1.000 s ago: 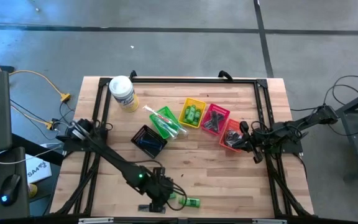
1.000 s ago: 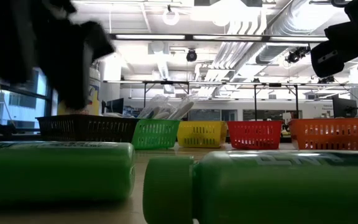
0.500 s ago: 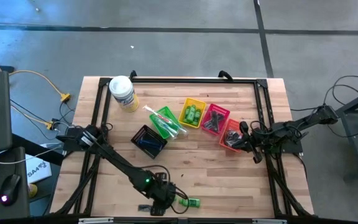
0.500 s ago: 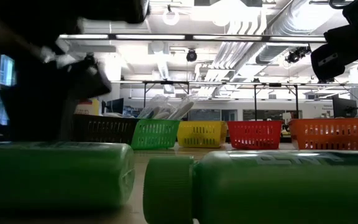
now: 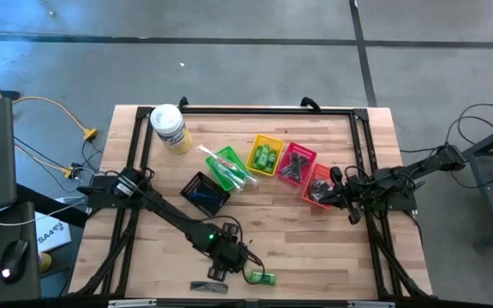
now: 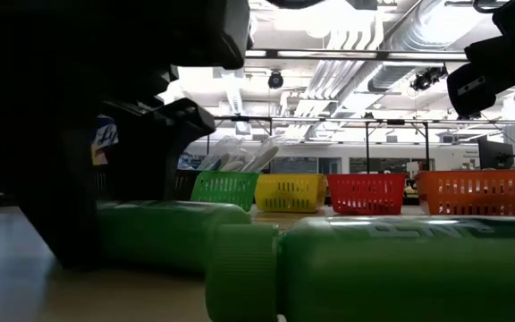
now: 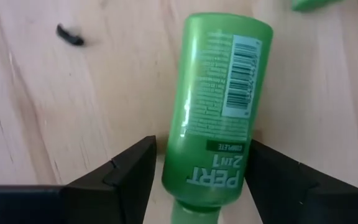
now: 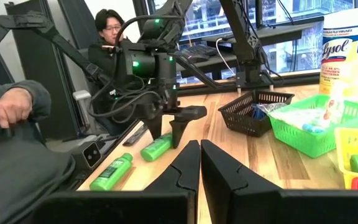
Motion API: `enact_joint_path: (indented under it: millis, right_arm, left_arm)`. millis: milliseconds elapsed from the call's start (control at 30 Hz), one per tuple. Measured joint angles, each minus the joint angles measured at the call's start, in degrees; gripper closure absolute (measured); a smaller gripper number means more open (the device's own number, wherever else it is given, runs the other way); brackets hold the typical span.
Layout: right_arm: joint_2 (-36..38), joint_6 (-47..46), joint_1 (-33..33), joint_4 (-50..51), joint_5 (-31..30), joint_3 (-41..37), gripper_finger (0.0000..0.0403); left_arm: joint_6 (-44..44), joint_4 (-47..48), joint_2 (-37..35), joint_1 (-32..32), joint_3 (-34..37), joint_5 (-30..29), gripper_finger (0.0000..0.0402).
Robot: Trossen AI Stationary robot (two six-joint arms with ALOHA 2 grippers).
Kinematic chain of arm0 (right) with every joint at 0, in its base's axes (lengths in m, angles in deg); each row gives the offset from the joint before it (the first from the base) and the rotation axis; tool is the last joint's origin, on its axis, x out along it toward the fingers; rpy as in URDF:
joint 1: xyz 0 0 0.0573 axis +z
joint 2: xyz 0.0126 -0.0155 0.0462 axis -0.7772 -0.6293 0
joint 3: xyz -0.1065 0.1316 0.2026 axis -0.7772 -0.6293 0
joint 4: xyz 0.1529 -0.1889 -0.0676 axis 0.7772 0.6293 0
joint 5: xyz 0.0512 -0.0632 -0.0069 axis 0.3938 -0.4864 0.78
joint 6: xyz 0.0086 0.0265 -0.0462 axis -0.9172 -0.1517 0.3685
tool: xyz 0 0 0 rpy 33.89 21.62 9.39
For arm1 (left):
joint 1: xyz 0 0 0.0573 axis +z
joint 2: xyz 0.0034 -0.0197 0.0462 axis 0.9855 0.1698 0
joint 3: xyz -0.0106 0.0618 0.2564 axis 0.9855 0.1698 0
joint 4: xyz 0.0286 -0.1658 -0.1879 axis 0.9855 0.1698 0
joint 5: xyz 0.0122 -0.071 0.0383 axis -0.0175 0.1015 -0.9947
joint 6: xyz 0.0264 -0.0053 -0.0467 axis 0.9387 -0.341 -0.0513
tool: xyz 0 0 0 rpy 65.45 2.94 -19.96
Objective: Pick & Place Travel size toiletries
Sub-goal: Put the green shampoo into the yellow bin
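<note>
Left gripper (image 7: 197, 168) jaws wide, straddling green bottle (image 7: 219, 106), nothing gripped yet | right gripper (image 8: 199, 163) parked shut, empty, by orange basket (image 5: 317, 186)

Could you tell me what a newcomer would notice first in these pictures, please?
Probably the left gripper at the table's near edge, its open fingers straddling a bright green bottle lying on the wood. Next, the row of coloured baskets mid-table, with the right gripper shut beside the orange one.

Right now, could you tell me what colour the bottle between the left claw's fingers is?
Bright green bottle, clearest in the left wrist view.
</note>
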Motion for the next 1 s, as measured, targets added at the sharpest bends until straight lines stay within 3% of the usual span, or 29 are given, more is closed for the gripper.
enact_joint_path:
  millis: [300,600,767,1000]
  right_arm:
    - [0.0,0.2,0.0,1.17,0.0,0.0,0.0396]
    - [0.0,0.0,0.0,1.32,-0.15,0.0,0.0396]
    - [0.0,0.0,0.0,1.27,-0.17,0.0,0.0396]
    - [0.0,0.15,0.0,1.27,-0.17,0.0,0.0396]
  left_arm:
    - [11.11,-0.46,0.04,-0.1,0.03,2.95,0.0176]
    - [11.86,-4.65,0.19,-0.13,0.17,5.58,0.0176]
    - [10.55,-5.03,0.22,-0.15,0.17,5.3,0.0176]
    - [18.22,-8.24,0.22,-0.17,0.17,2.96,0.0176]
